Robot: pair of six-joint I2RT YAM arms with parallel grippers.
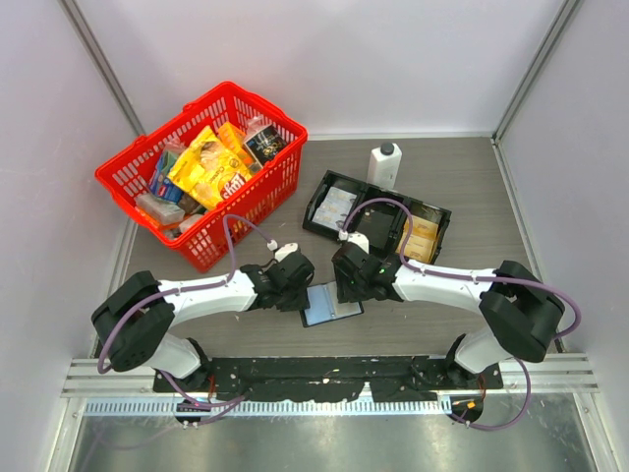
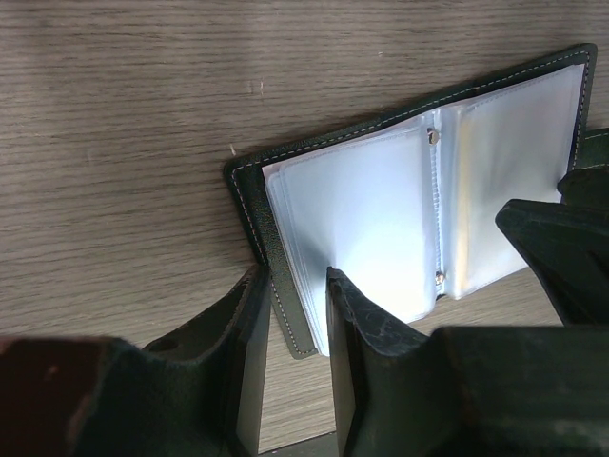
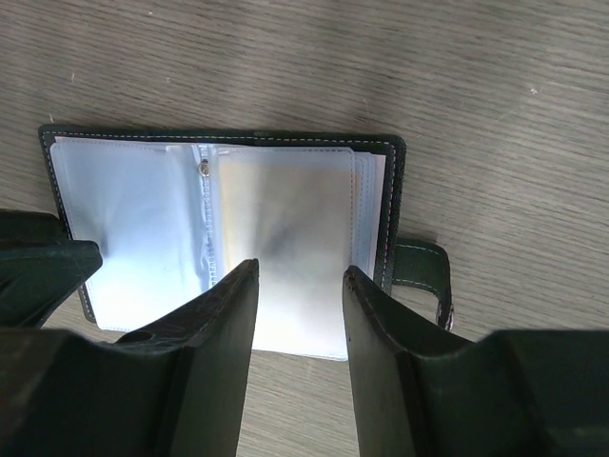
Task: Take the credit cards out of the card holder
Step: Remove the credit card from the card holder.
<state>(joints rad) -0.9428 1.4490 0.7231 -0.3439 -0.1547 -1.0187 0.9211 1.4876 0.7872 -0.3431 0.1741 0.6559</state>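
Wallet open, going for a card
My left hand is part open over the card holder's edge — my right hand, half open, is hovering over a sleeve — aim for a card edge.

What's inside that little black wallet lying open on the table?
The wallet shows clear plastic sleeves, bluish on one side and greyish on the other. Glare and both hands hide whether cards sit inside them.

A robot test cell in a lab — plain white panels with metal corner posts wall in a wood-grain table on three sides. Two arms are bolted to a rail at 6 o'clock. Staged props sit around — a red basket of packaged goods at 10 o'clock, a black tray at 12.
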